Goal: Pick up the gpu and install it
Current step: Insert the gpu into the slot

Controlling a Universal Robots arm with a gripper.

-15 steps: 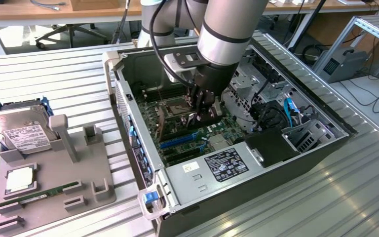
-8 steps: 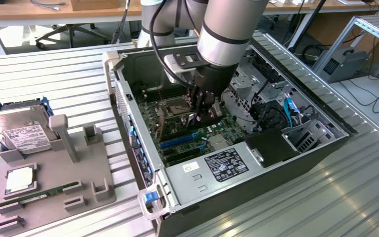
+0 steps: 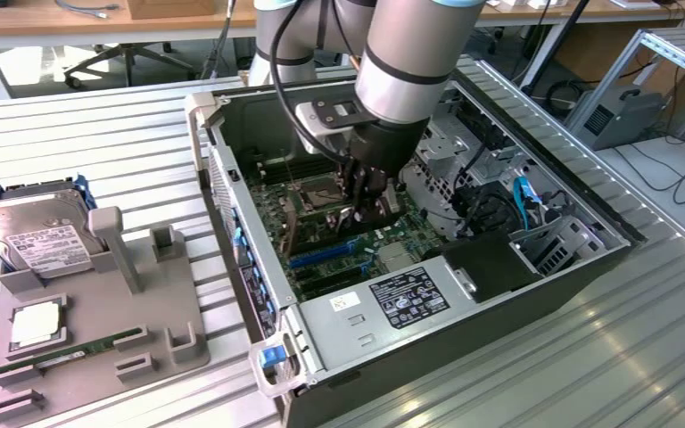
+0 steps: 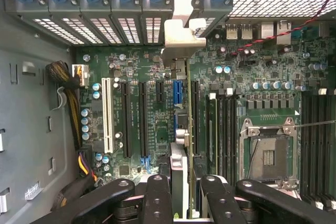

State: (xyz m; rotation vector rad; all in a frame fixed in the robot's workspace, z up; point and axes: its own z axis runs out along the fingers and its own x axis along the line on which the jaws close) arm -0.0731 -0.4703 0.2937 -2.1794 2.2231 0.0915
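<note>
A ribbed silvery metal tabletop (image 3: 104, 134) spreads under even light; beyond its far edge stand a long wooden desk (image 3: 33, 18) and a black office chair base (image 3: 128, 62).

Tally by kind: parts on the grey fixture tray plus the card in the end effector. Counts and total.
Hard drive: 1
CPU chip: 1
RAM stick: 1
gpu, gripped in the end effector over the motherboard: 1
Total: 4

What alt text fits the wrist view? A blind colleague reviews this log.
The gripper holds the gpu edge-on above the motherboard inside the open computer case, its metal bracket near the rear slot covers.
</note>
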